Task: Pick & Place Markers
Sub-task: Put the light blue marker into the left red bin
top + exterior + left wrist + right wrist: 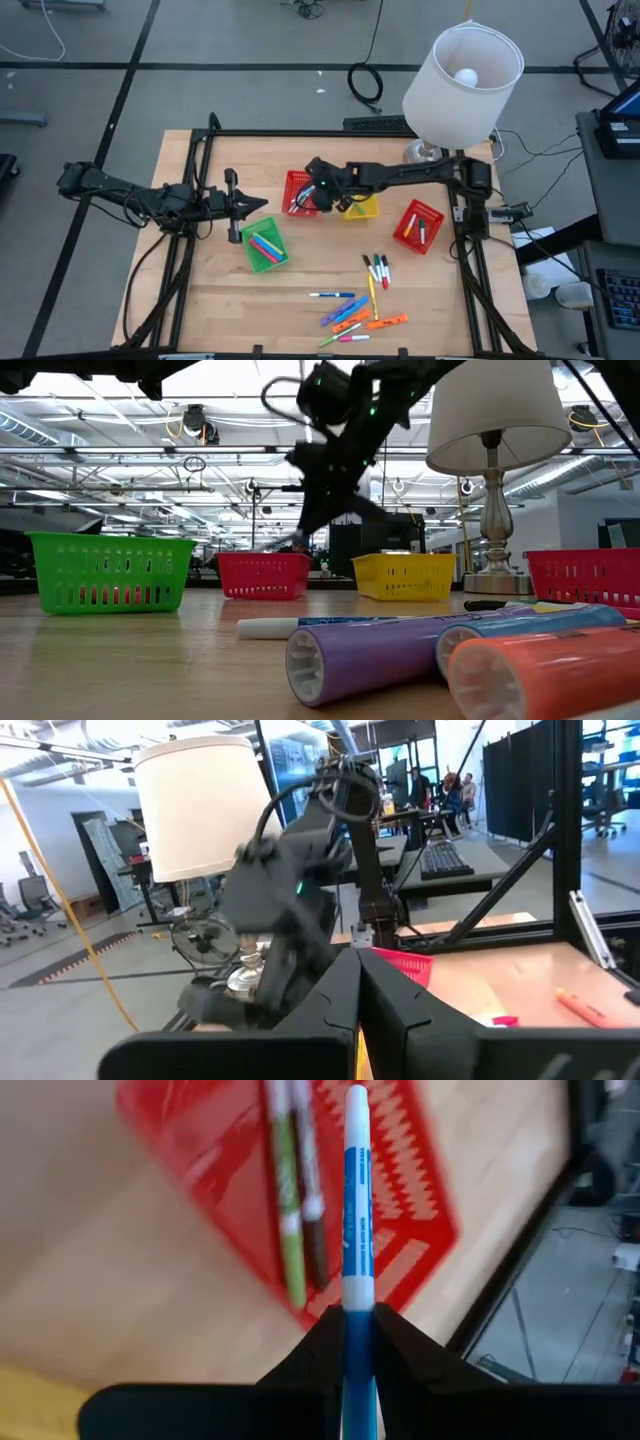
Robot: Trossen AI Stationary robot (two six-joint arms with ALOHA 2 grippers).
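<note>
The right gripper is clamped tight on a blue marker, white tip poking straight out ahead of the fingers. It hangs over the left red basket, and down in that basket lie a green marker and a brown marker, side by side. From table height the gripper shows above the basket, clear of the rim.

Just beside it on the right sits the yellow basket, and farther right a second red basket with markers inside.

Over on the left, the left gripper is pinched fully closed with nothing in it, hovering high above the green basket, which holds a handful of bright pens.

Toward the near edge of the table the loose markers lie scattered: blue, purple, orange, pink, yellow, green, some touching, some apart. A lamp stands at the far right corner.
</note>
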